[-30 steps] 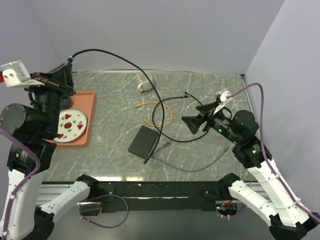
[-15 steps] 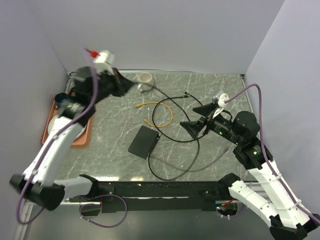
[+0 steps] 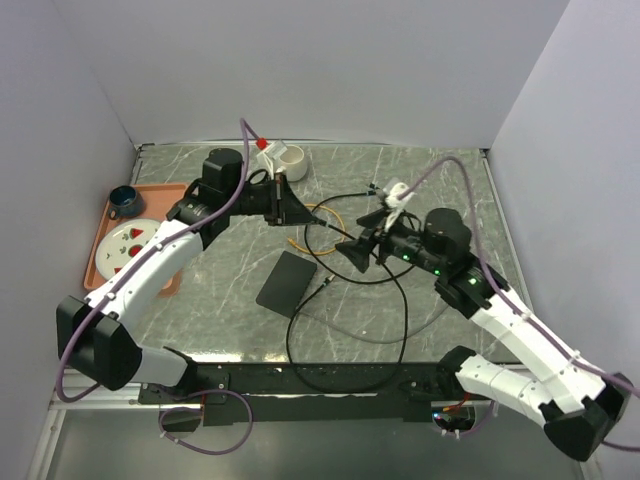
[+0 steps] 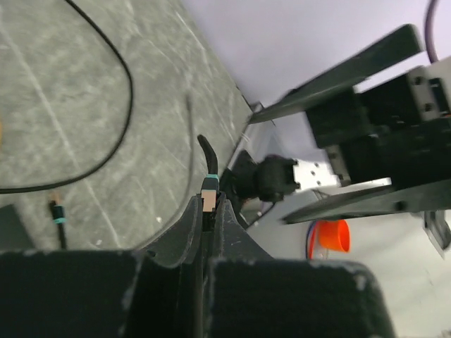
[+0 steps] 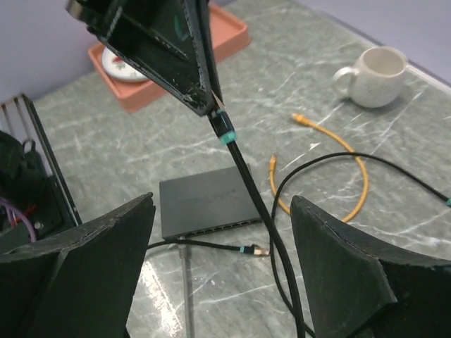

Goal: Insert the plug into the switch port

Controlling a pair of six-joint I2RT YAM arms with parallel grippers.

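marble table (image 3: 440, 190), box (image 3: 287, 283) lying mid-surface away from edges; left end effector (image 5: 210, 105) clamps plug (image 5: 223, 130) above, right end effector (image 3: 348, 256) apart.

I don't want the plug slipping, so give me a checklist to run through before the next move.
1. The plug is clamped between the left jaws: ok.
2. The right jaws stand open and empty: ok.
3. The black box lies flat on the table: ok.
4. The plug is seated in the box's port: not ok, it is held in the air above the table.
5. The port shows on the box's edge: ok.
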